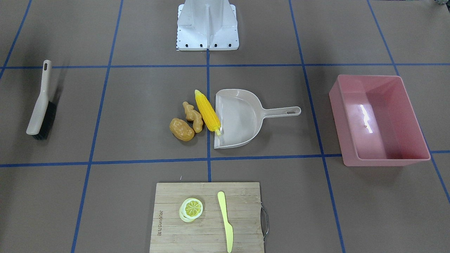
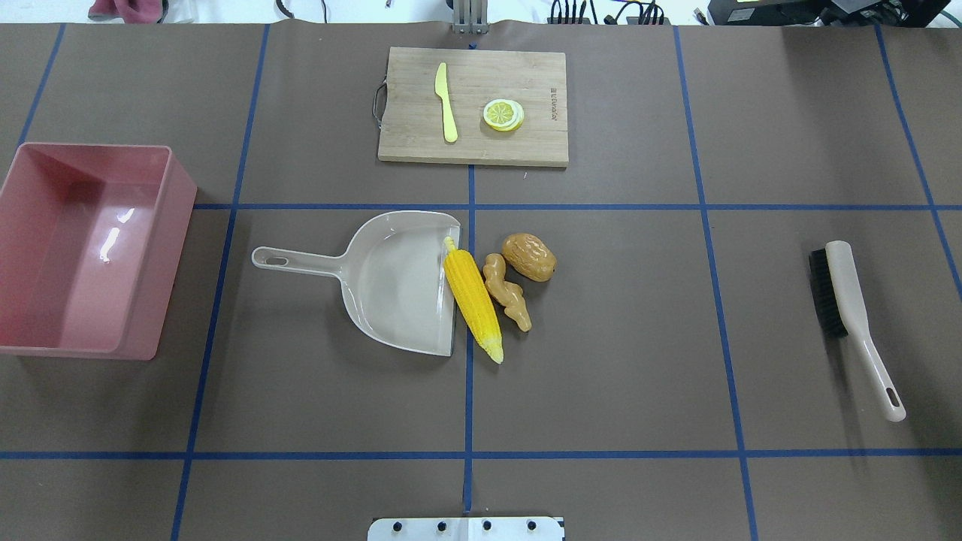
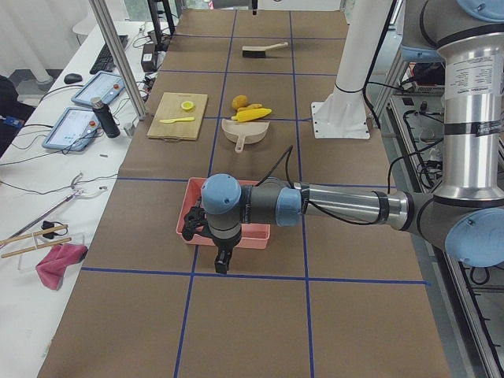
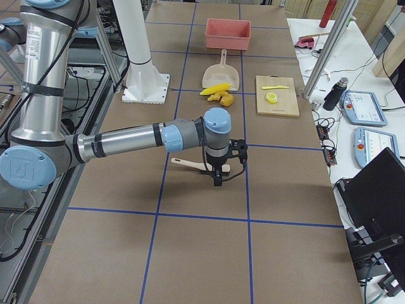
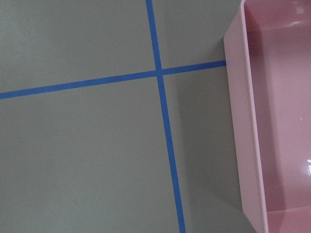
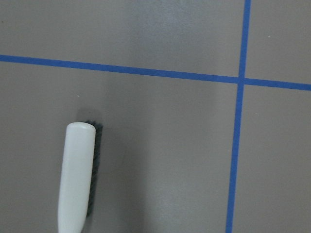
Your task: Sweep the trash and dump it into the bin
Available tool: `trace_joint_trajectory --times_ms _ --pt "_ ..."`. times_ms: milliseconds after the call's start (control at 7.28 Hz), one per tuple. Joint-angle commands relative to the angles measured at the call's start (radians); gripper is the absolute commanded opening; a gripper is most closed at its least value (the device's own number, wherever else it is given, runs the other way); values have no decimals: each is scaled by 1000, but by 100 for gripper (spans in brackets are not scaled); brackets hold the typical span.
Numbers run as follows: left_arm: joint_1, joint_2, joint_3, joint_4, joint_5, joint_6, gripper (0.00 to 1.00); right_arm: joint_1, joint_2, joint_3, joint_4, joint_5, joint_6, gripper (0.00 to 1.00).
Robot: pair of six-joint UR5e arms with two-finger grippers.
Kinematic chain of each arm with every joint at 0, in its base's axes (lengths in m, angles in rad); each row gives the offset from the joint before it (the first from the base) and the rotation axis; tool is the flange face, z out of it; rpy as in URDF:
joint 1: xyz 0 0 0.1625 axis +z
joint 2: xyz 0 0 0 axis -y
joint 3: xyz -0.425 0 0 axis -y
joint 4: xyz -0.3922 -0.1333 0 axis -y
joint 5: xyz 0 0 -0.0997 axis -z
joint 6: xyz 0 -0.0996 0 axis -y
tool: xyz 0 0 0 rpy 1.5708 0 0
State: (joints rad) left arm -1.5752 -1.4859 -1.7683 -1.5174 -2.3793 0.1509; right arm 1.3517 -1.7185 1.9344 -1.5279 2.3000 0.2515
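The trash lies mid-table: a yellow corn cob (image 2: 473, 304) against the mouth of the beige dustpan (image 2: 391, 278), a tan ginger root (image 2: 507, 293) beside it, and a brown potato (image 2: 529, 257) next to that. The pink bin (image 2: 169, 263) stands empty at the table's left end. In the exterior left view my left gripper (image 3: 220, 264) hangs at the bin's near side (image 3: 252, 235). In the exterior right view my right gripper (image 4: 218, 180) hangs over the brush (image 4: 186, 163). I cannot tell whether either is open or shut. No fingers show in the wrist views.
A beige brush with black bristles (image 2: 853, 315) lies at the table's right end and shows in the right wrist view (image 6: 77, 174). A wooden cutting board (image 2: 541, 83) at the far side holds a lemon slice (image 2: 503, 115) and a pale yellow knife (image 2: 446, 101).
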Motion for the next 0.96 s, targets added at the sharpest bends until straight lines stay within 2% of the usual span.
trace_joint_trajectory --times_ms 0,275,549,824 --pt "84 -5 -96 -32 -6 3 99 -43 25 18 3 2 95 100" --pt "202 -54 -209 -33 -9 3 99 -43 26 21 3 1 97 100" --pt "388 -173 -268 -33 0 -1 99 -43 10 23 2 7 98 100" --pt "557 -267 -284 -64 -3 1 99 -69 11 26 2 25 124 100"
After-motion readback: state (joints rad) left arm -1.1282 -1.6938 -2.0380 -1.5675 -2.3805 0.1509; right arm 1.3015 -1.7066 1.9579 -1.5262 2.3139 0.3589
